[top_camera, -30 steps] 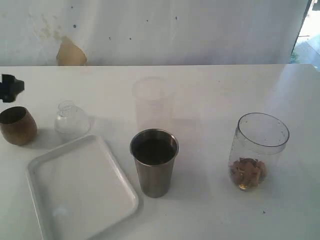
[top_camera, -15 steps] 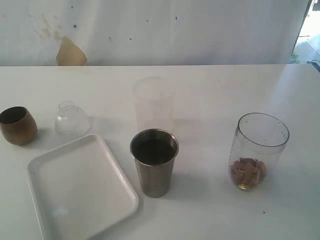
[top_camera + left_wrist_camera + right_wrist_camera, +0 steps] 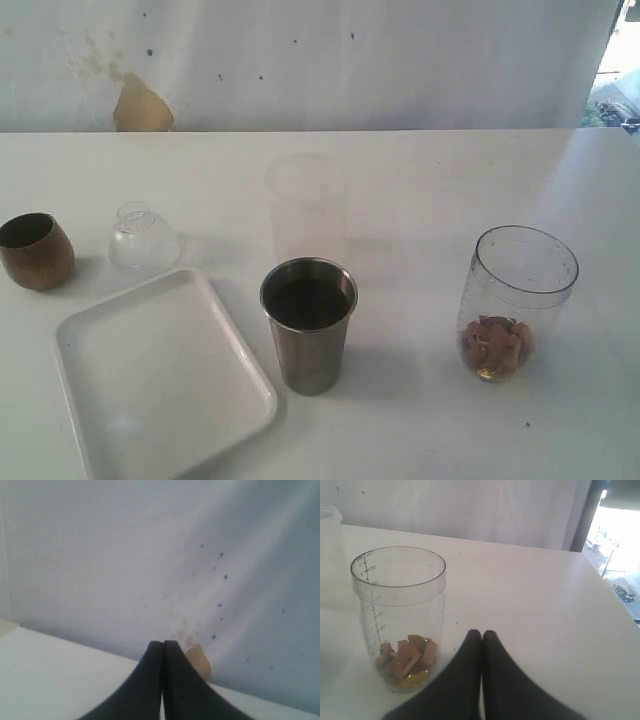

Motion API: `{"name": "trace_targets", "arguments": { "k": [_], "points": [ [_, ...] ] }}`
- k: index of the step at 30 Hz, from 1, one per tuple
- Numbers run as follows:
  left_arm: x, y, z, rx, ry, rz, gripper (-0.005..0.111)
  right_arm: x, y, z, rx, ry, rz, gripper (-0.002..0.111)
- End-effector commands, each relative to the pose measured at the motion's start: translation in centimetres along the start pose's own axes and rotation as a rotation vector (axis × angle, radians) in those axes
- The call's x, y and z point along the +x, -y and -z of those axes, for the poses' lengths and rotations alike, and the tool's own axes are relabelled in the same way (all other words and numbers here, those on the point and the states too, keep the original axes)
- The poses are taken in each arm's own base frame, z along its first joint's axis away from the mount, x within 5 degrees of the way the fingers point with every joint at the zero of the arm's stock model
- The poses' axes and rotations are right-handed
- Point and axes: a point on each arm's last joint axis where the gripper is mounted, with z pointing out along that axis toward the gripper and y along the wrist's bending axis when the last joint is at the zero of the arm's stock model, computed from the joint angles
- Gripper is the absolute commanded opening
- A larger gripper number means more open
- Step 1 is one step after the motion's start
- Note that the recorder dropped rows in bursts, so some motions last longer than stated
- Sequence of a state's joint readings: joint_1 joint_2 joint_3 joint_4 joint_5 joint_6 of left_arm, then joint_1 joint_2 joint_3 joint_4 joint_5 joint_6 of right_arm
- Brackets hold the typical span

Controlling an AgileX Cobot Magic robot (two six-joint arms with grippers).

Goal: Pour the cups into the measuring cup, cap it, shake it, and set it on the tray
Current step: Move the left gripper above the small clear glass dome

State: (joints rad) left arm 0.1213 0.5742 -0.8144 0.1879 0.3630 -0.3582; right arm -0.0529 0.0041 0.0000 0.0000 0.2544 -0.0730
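Flanking measuring cup (image 3: 400,620), clenched right hand (image 3: 481,633)

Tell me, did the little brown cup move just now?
No. The brown wooden cup sits in the same spot as before, just left of the clear dome lid and beyond the white tray.

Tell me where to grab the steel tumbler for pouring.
Grip the steel tumbler around its side wall, about mid-height, coming in level from its right in the exterior view. It stands upright and tapers downward, and the tray crowds its left.
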Motion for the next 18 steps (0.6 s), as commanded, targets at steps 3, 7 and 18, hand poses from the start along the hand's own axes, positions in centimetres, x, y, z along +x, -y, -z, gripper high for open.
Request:
{"name": "trace_targets", "arguments": {
  "k": [3,7,18],
  "points": [
    [-0.2,-0.1,6.2,0.060,0.133,0.055,0.000,-0.1,0.0,0.0,0.007,0.012,0.001,0.000],
    [1.1,-0.5,9.3,0.071,0.138,0.085,0.000,-0.1,0.0,0.0,0.007,0.012,0.001,0.000],
    [9.5,2.3,-9.1,0.291,-0.450,-0.045,0.013,-0.1,0.0,0.0,0.007,0.012,0.001,0.000]
  ]
}}
